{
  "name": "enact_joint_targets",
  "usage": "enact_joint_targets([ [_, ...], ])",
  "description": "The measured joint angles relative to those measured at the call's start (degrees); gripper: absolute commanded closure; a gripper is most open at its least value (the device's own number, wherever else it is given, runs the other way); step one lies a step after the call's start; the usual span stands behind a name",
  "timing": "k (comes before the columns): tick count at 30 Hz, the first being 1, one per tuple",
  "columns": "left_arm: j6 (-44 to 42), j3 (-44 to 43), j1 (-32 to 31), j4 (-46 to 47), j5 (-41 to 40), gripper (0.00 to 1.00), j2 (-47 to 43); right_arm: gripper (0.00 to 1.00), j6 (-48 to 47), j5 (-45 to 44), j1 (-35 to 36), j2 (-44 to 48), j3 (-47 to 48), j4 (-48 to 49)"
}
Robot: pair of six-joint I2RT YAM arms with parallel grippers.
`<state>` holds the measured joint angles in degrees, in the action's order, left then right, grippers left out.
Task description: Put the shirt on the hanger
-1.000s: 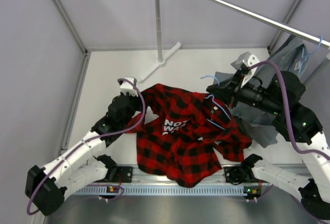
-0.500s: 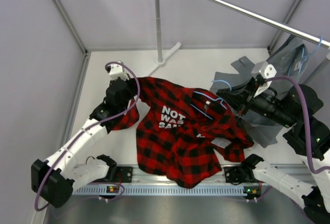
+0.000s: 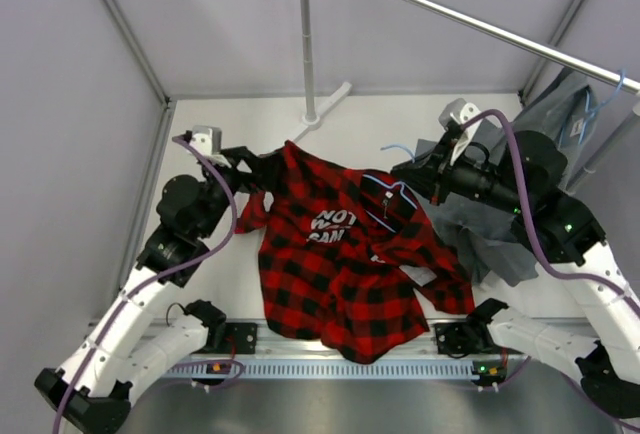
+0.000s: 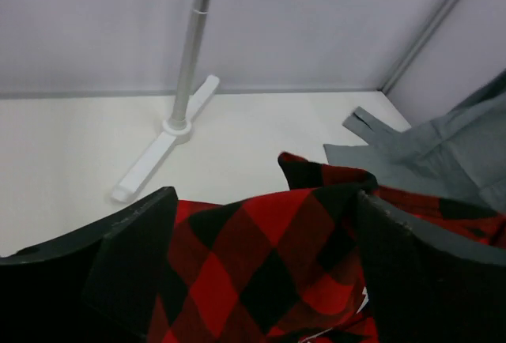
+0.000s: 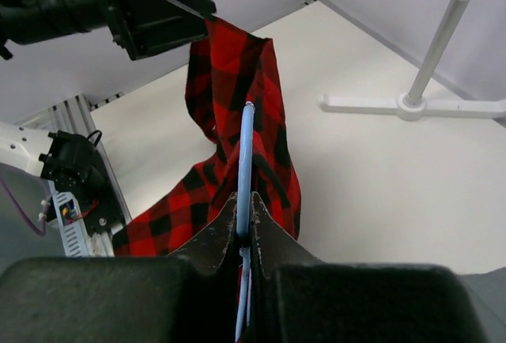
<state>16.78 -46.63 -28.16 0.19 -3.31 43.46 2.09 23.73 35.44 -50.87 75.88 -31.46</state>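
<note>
Threading is done: near the white rail stand, left gripper is letting go of a raised edge of the red-and-black plaid flannel shirt, right gripper clamps the thin light-blue triangular hanger, and the hanger's arms are already inside the shoulders.

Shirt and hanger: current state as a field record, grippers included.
shirt: red-black plaid, one edge lifted, the rest spread on the table
hanger: light blue, both ends inside the shirt's shoulders
left gripper: opening, letting go of the shirt's edge
right gripper: shut on the hanger's bar
grey garment: to the right of the shirt, under the right arm
rack pole: upright behind the shirt
task state: shirt on hanger
</note>
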Motion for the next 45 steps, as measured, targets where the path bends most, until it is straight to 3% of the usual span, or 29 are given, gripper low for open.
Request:
enact_joint_targets([
  [6, 1.38, -7.65, 0.0, -11.61, -13.31, 0.02, 1.57, 1.0, 2.1, -1.79, 0.0, -0.7, 0.52, 0.61],
  [10, 1.31, -8.39, 0.11, -17.33, -14.03, 0.02, 0.76, 1.0, 3.26, -3.58, 0.0, -1.79, 5.77, -0.33],
  [12, 0.96, -9.35, 0.15, -19.71, -11.17, 0.02, -0.02, 1.0, 3.61, -4.72, 0.0, -4.66, 13.2, -1.79],
  [16, -0.59, -15.39, 0.15, -25.2, -6.58, 0.02, -0.02, 1.0, 4.63, -8.87, 0.0, -15.91, 36.89, -6.91],
  [19, -2.36, -20.31, 0.15, -28.63, -6.91, 0.02, -0.74, 1.0, 5.7, -15.13, 0.0, -25.11, 56.02, -9.27],
  [21, -3.65, -22.21, 0.15, -30.4, -7.87, 0.02, -1.95, 1.0, 6.25, -19.56, 0.0, -28.52, 62.99, -9.38],
  [26, -7.3, -21.38, 0.15, -33.62, -11.93, 0.02, -6.97, 1.0, 6.95, -29.38, 0.74, -28.44, 59.93, -9.79],
  [32, -7.69, -5.64, 0.15, -32.98, -14.64, 0.02, -13.9, 1.0, 5.9, -44.54, 7.91, -28.06, 47.52, -9.77],
  [36, -6.34, 3.48, 0.15, -34.32, -13.88, 0.02, -15.45, 1.0, 3.61, -55.47, 13.0, -31.19, 47.45, -9.51],
  [39, -5.73, 4.13, 0.15, -34.16, -12.83, 0.02, -15.3, 1.0, 2.16, -61.92, 13.97, -32.59, 47.95, -8.22],
  [45, -4.76, 4.13, 0.15, -33.18, -12.87, 0.02, -15.63, 1.0, -0.13, -71.49, 14.67, -39.87, 57.53, -5.77],
])
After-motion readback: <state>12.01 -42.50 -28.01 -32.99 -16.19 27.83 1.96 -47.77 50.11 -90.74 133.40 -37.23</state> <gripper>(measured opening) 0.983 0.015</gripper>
